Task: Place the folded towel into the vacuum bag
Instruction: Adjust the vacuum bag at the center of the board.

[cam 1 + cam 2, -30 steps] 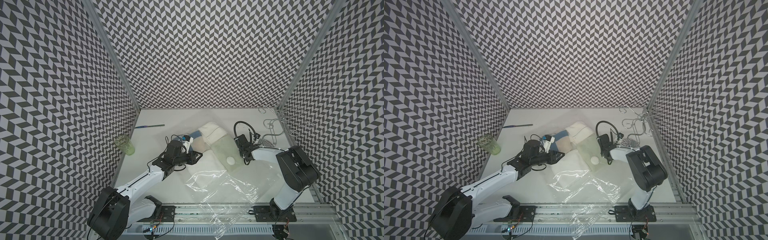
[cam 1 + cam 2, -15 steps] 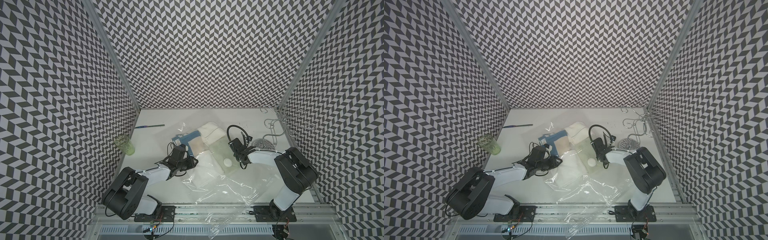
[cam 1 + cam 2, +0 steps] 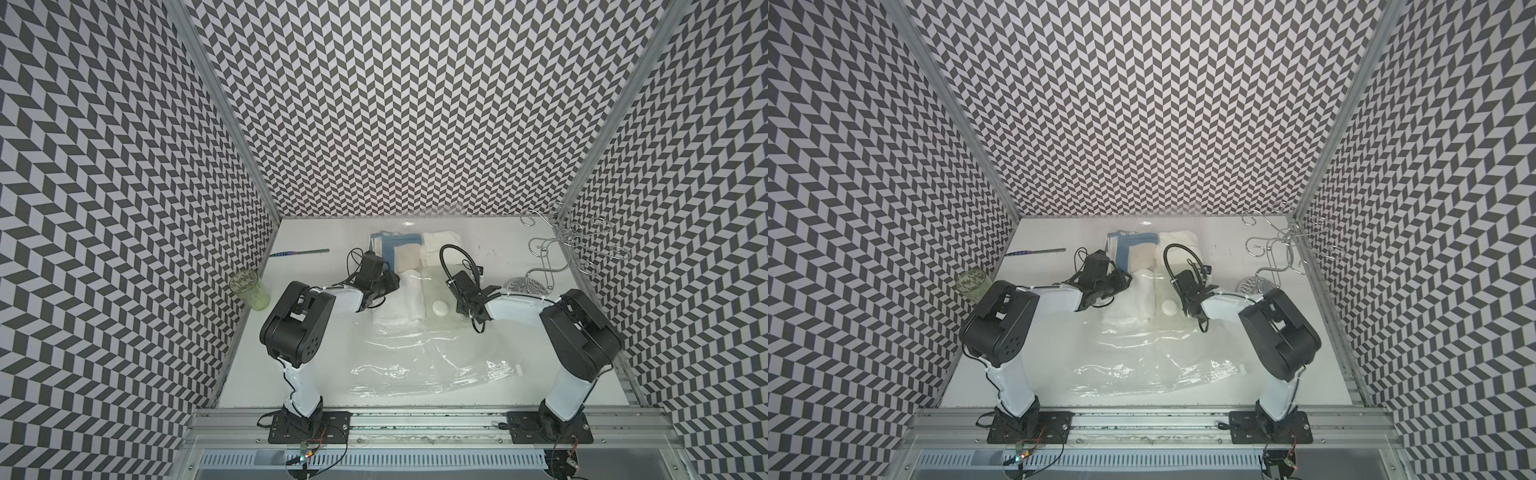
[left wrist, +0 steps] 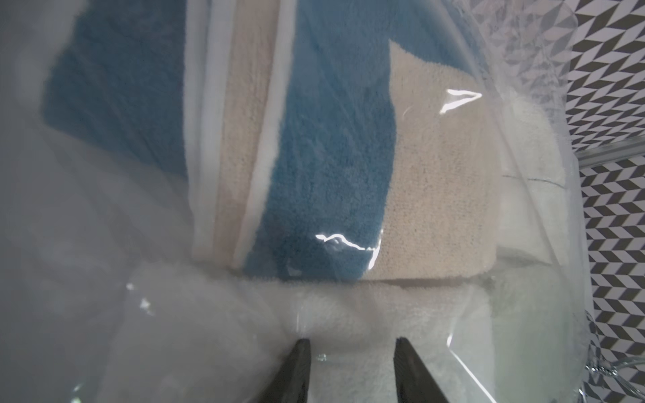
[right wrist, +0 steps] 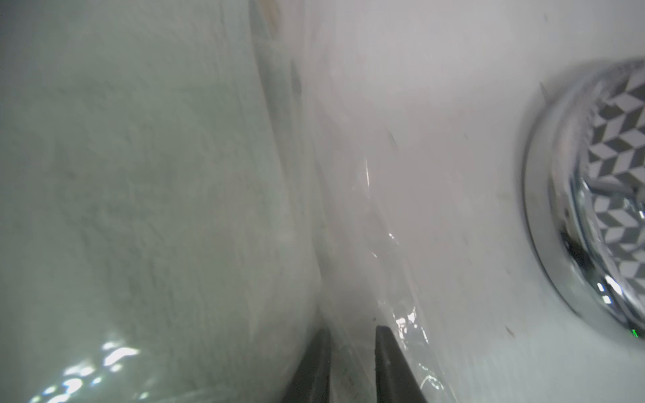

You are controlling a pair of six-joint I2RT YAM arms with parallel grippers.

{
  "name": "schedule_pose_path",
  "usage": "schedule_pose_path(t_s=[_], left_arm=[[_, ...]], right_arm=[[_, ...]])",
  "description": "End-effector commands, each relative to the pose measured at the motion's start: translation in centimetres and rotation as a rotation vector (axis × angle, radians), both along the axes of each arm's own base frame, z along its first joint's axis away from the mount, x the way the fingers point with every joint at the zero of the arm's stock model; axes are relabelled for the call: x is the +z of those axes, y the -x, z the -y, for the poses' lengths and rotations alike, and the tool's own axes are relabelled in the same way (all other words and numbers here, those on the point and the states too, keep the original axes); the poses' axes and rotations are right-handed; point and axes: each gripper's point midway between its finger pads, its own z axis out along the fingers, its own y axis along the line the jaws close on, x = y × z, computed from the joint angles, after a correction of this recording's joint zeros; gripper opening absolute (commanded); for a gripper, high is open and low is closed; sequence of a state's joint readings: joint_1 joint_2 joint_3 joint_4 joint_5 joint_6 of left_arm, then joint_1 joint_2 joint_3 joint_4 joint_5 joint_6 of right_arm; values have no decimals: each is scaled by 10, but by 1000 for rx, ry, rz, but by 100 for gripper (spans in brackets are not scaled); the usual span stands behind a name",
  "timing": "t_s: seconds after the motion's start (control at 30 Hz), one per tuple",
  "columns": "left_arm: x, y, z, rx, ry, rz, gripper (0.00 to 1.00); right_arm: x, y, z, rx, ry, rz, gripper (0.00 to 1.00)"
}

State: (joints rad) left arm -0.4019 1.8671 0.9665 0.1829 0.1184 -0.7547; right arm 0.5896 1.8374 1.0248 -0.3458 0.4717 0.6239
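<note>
Crinkly clear vacuum bag (image 3: pixel 415 374) spread flat on the white table (image 3: pixel 299 332), round white valve cap (image 3: pixel 440 308) facing up. Left gripper (image 4: pixel 351 341) part open, tips on film over the fluffy white folded towel (image 4: pixel 349 307). Right gripper (image 5: pixel 352 331) narrowly apart astride the bag's edge beside a pale green towel (image 5: pixel 139 174); grip cannot be told. Beyond, blue-and-beige terry towel (image 4: pixel 331 157) under film.

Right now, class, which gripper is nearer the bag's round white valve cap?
Right. The right gripper sits just beside the valve cap; the left gripper is across the white towel from it.
</note>
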Motion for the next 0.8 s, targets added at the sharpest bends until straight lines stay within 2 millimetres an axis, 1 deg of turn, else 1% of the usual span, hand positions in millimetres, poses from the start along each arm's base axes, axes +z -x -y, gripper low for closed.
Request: schedule_pose_path(t_s=[0.0, 0.03, 0.07, 0.13, 0.2, 0.23, 0.3, 0.37, 0.43, 0.53, 0.6, 0.67, 0.77], left_arm=[[-10, 15, -23, 1, -110, -71, 44], [-2, 19, -24, -5, -112, -60, 44], [8, 24, -23, -17, -106, -44, 44], [25, 37, -20, -48, -107, -22, 45], [42, 55, -14, -82, -100, 2, 47], [49, 62, -11, -94, -102, 16, 47], [64, 75, -3, -117, -99, 46, 49], [76, 84, 7, -156, -94, 67, 50], [81, 95, 20, -215, -100, 77, 50], [78, 117, 38, -308, -72, 63, 50], [76, 132, 49, -358, -39, 50, 49], [78, 144, 62, -410, -25, 66, 49], [86, 159, 82, -489, -43, 93, 49]], right_arm=[[-2, -5, -51, 209, -128, -55, 26], [3, 1, -57, 235, -153, -56, 27], [10, 12, -60, 251, -173, -62, 31], [20, 37, -58, 265, -204, -74, 39], [28, 65, -49, 247, -229, -78, 45], [31, 75, -44, 236, -244, -81, 47], [34, 96, -34, 211, -279, -95, 51], [32, 115, -26, 193, -303, -127, 56], [29, 132, -17, 170, -306, -158, 61], [31, 158, -10, 160, -343, -211, 65], [29, 179, -7, 148, -394, -262, 66], [28, 196, -8, 151, -461, -298, 68], [26, 213, -11, 155, -563, -315, 73]])
